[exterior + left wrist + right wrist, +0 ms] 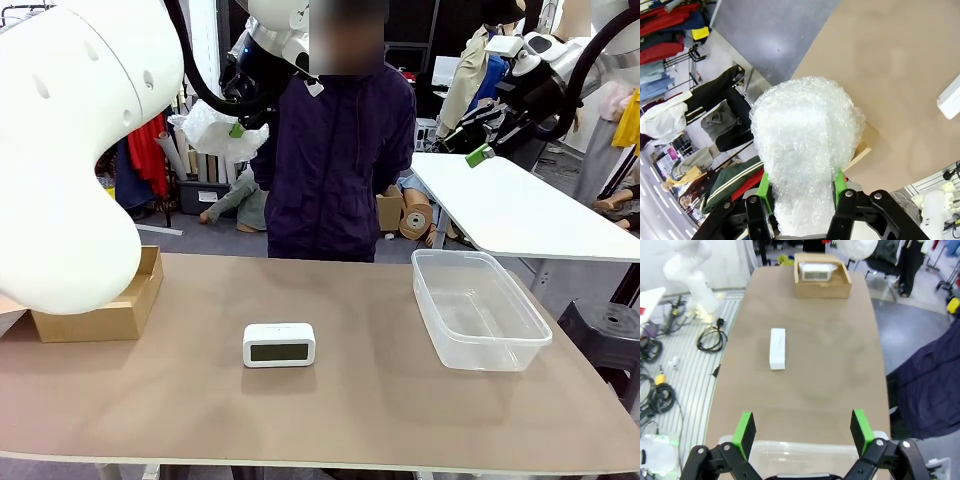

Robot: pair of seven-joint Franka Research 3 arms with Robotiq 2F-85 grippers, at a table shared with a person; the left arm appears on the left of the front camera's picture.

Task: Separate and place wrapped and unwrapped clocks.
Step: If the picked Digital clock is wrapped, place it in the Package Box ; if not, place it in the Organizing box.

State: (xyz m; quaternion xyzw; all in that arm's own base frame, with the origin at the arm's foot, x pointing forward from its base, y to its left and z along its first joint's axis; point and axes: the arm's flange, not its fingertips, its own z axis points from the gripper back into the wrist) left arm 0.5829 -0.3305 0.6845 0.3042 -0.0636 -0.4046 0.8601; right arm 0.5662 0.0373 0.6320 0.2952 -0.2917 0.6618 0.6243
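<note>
Bare white clock (279, 344) lies near-centre on the table (380, 400). On the right, my right pincer (802, 424) hangs spread wide above the clear tub (428, 305). Far left, high up, my left pincer (801, 185) pinches a bubble-wrap bundle (805, 135).

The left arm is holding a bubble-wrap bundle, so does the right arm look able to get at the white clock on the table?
Probably yes. The right gripper is open and empty above the clear tub, and the clock stands alone on bare table, nothing lying between them.
</note>
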